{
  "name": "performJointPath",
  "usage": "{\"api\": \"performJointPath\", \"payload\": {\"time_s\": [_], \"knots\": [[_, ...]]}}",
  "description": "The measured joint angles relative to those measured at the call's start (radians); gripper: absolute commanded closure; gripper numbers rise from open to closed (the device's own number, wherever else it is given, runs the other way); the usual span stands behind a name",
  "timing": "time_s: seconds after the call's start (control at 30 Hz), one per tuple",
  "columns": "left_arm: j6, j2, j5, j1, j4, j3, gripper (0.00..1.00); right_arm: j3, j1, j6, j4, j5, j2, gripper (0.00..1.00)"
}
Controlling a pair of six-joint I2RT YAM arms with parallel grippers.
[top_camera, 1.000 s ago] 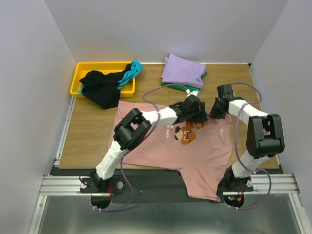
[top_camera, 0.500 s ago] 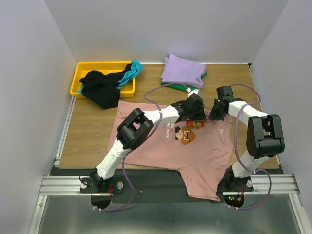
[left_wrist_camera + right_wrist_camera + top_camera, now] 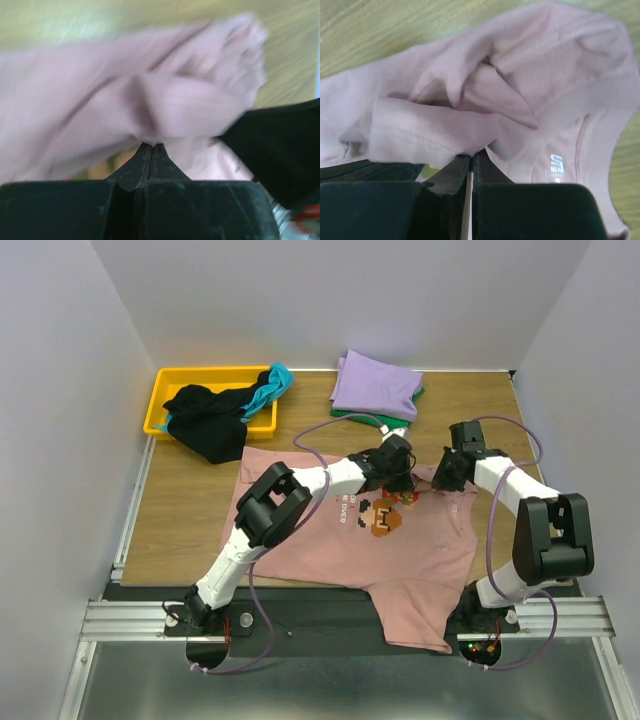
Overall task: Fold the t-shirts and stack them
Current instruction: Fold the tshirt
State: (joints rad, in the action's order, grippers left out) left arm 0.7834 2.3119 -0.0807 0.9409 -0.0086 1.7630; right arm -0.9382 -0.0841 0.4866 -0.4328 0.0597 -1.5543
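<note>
From above, the dusty-pink cotton t-shirt with pixel-art print (image 3: 400, 550) lies spread on the wooden table (image 3: 190, 510). Left wrist view: the left gripper (image 3: 151, 146) pinches a pink fold. Right wrist view: the right gripper (image 3: 471, 156) clamps another fold.

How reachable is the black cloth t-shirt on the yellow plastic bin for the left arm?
Probably not: the left fingers are shut on the dusty-pink printed t-shirt, though the path looks open.

Elbow of right arm (image 3: 555, 540) swings outward, toward near right table corner. Clamped right gripper (image 3: 445, 473) shifts slightly nearer, pinched fold of pink shirt (image 3: 420, 550) moving with it. Clamped left gripper (image 3: 396, 466) stays in place, having just closed on pink shirt.
</note>
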Motion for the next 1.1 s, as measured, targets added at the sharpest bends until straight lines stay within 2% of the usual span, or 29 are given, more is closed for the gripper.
{"api": "performJointPath", "payload": {"time_s": [0.23,0.53,0.97,1.03,1.07,1.1], "knots": [[0.004,-0.126,-0.085,0.0,0.013,-0.215,1.0,0.056,0.0,0.007,-0.072,-0.001,0.12,0.99],[0.004,-0.25,-0.174,0.016,0.041,-0.338,1.0,0.09,0.0,0.011,-0.222,-0.006,0.257,0.96],[-0.021,-0.305,-0.209,0.019,0.007,-0.394,1.0,0.15,0.0,0.034,-0.356,0.042,0.28,0.89],[-0.024,-0.312,-0.213,0.02,-0.005,-0.417,1.0,0.15,0.0,0.035,-0.361,0.043,0.28,0.84],[-0.026,-0.314,-0.215,0.02,-0.008,-0.423,0.99,0.15,0.0,0.035,-0.364,0.043,0.279,0.79],[-0.028,-0.316,-0.217,0.021,-0.014,-0.431,0.89,0.15,0.0,0.035,-0.368,0.043,0.279,0.68]]}}
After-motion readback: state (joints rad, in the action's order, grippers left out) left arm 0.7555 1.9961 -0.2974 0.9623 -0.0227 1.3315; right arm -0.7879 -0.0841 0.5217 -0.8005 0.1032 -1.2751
